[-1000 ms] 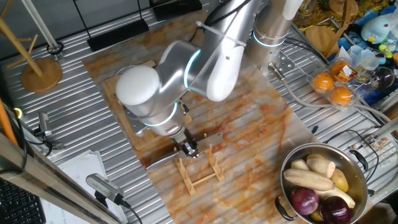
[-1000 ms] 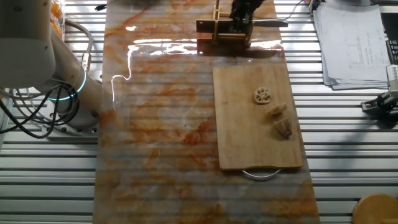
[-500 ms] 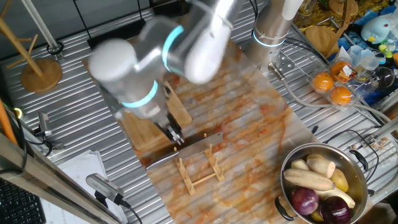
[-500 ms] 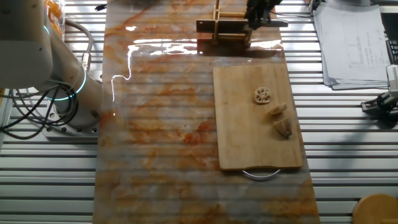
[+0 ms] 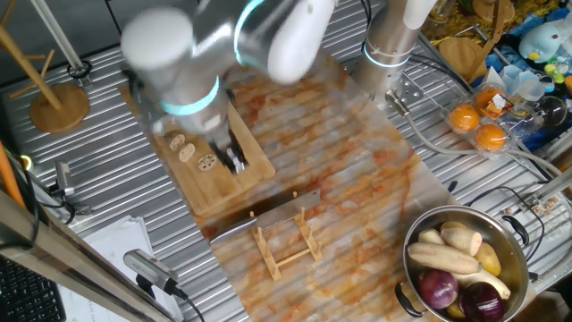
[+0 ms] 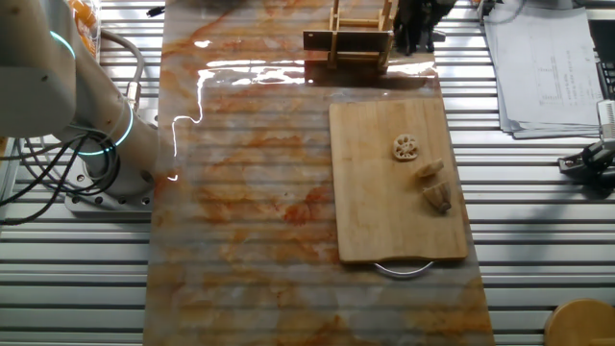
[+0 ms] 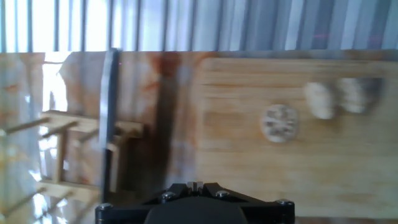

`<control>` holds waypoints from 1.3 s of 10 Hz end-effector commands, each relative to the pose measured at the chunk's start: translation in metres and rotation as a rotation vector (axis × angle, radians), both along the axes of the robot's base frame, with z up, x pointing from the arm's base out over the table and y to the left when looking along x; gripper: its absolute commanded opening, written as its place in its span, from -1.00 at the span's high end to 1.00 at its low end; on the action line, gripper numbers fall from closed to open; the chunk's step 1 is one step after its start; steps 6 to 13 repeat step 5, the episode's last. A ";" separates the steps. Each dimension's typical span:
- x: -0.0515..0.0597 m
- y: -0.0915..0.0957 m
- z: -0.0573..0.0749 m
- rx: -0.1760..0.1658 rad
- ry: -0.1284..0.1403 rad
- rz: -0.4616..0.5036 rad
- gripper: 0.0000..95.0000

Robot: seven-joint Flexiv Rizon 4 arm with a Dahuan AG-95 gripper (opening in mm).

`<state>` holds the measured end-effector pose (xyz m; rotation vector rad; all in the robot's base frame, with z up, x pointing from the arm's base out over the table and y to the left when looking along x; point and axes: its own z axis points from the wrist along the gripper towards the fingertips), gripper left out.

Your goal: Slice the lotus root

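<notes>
The lotus root lies on the wooden cutting board [image 6: 384,221] as a round holed slice [image 6: 406,146] and two stubby tan chunks [image 6: 429,169] [image 6: 438,198]. In one fixed view the pieces [image 5: 188,153] sit just left of my gripper [image 5: 234,161], which hangs over the board with nothing in it. In the hand view the slice [image 7: 280,122] and chunks [image 7: 319,99] lie ahead to the right. My gripper [image 7: 194,185] shows only at the bottom edge, with its jaws together. The arm is blurred by motion.
A knife [image 5: 268,215] rests on the wooden rack [image 5: 286,246] below the board; it also shows in the hand view [image 7: 111,112]. A steel pot [image 5: 514,237] holds pale roots and purple onions at lower right. Oranges [image 5: 478,125] lie at the right.
My gripper has left the knife at the rack and swung up and left over the cutting board. The knife stays on the rack. The lotus pieces have not moved.
</notes>
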<state>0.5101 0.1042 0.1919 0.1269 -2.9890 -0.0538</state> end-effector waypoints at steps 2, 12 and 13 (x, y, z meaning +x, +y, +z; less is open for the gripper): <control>0.002 -0.018 0.004 0.009 0.009 0.022 1.00; 0.002 -0.019 0.004 0.006 0.020 0.038 1.00; 0.002 -0.019 0.004 0.006 0.020 0.038 1.00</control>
